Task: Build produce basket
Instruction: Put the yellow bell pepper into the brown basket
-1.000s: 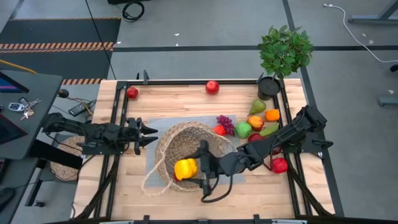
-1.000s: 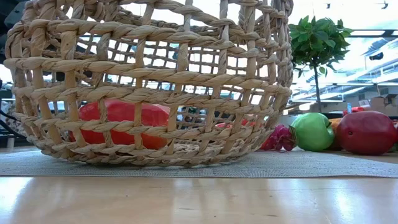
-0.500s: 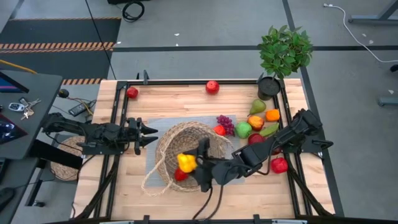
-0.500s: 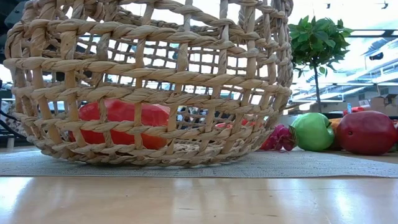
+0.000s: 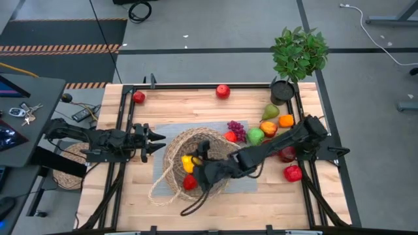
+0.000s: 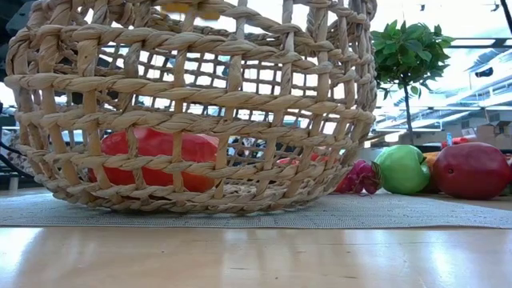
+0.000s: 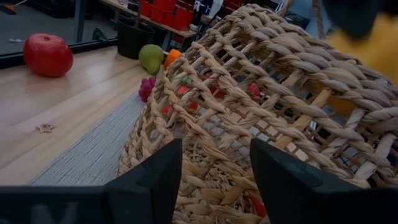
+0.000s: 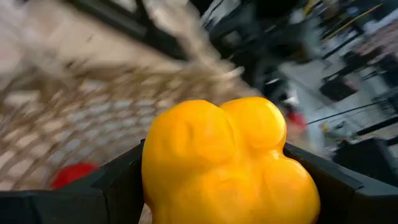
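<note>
The tan wicker basket [image 5: 196, 160] stands on a grey mat [image 5: 164, 134] at mid-table. A red fruit [image 5: 189, 183] lies on the basket's bottom and shows through the weave [image 6: 156, 156]. My right gripper [image 5: 191, 164] reaches in from the table's right and is shut on a yellow pepper [image 5: 187, 162] above the basket's inside. The pepper also shows at the basket's top [image 6: 192, 10]. My left gripper [image 5: 159, 141] is open, level, just left of the basket wall [image 7: 249, 112]. More produce [image 5: 268, 127] lies right of the basket. My right gripper pinches the yellow pepper [image 8: 224, 155] between its two fingers [image 8: 118, 186], one on each flank of the pepper's body. It comes from the table's right, slanting down over the basket's rim. The pepper is lifted clear, above the basket's inside.
A potted plant [image 5: 297, 59] stands at the far right corner. Red apples lie at the far edge [image 5: 223, 91] [image 5: 138, 97] and near the right edge [image 5: 293, 173]. A looping handle [image 5: 163, 192] trails toward the near edge. A flat woven mat [image 5: 65, 171] lies off the table's left.
My right gripper has carried the yellow pepper from over the basket's near rim toward the table's left and far edge, over the basket's middle. The pepper has come into the top of the low view. The red fruit on the basket's bottom is now uncovered in the high view.
</note>
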